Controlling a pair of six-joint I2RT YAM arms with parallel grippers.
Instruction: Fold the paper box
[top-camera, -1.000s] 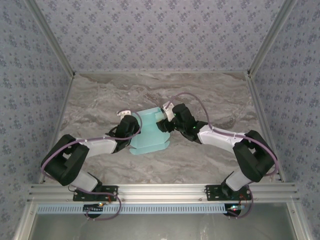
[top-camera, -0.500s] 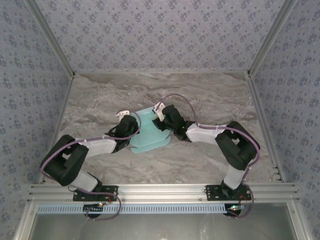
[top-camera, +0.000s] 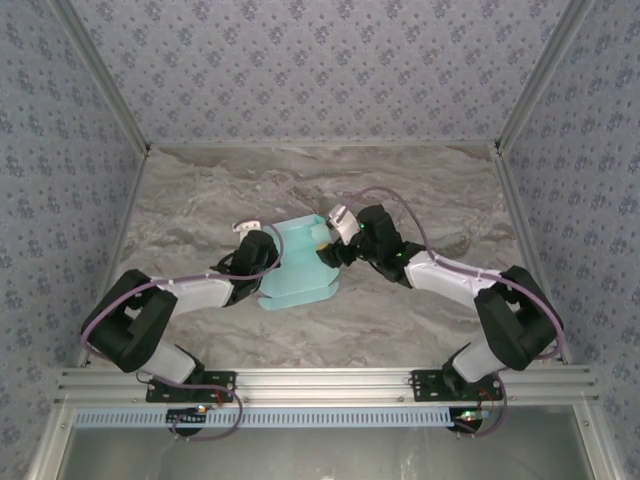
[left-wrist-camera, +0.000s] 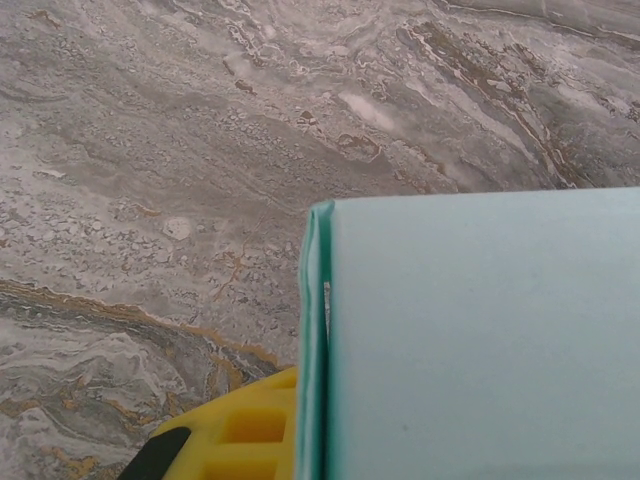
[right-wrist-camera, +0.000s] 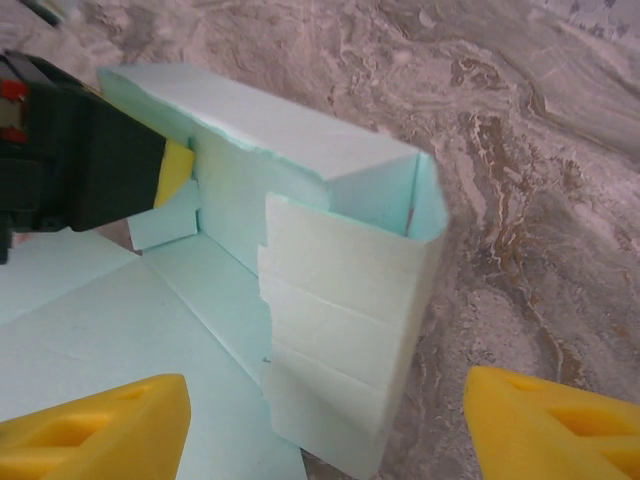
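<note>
The paper box (top-camera: 300, 270) is pale light-blue card, partly folded, in the middle of the marble table (top-camera: 420, 190). My left gripper (top-camera: 272, 260) holds the box's left side. In the left wrist view one yellow finger (left-wrist-camera: 235, 430) presses against an upright wall edge (left-wrist-camera: 315, 340); the other finger is hidden behind the wide panel (left-wrist-camera: 480, 330). My right gripper (top-camera: 328, 252) is at the box's right end, open. In the right wrist view its yellow fingers (right-wrist-camera: 95, 425) stand wide apart on either side of an upright end flap (right-wrist-camera: 340, 330), not touching it.
Patterned walls enclose the table on three sides, with metal posts (top-camera: 520, 100) at the back corners. An aluminium rail (top-camera: 320, 382) runs along the near edge by the arm bases. Bare marble lies behind and to both sides of the box.
My right arm reached left over the box half a second ago, then drew back to the right end. The left arm and its hold have not moved.
</note>
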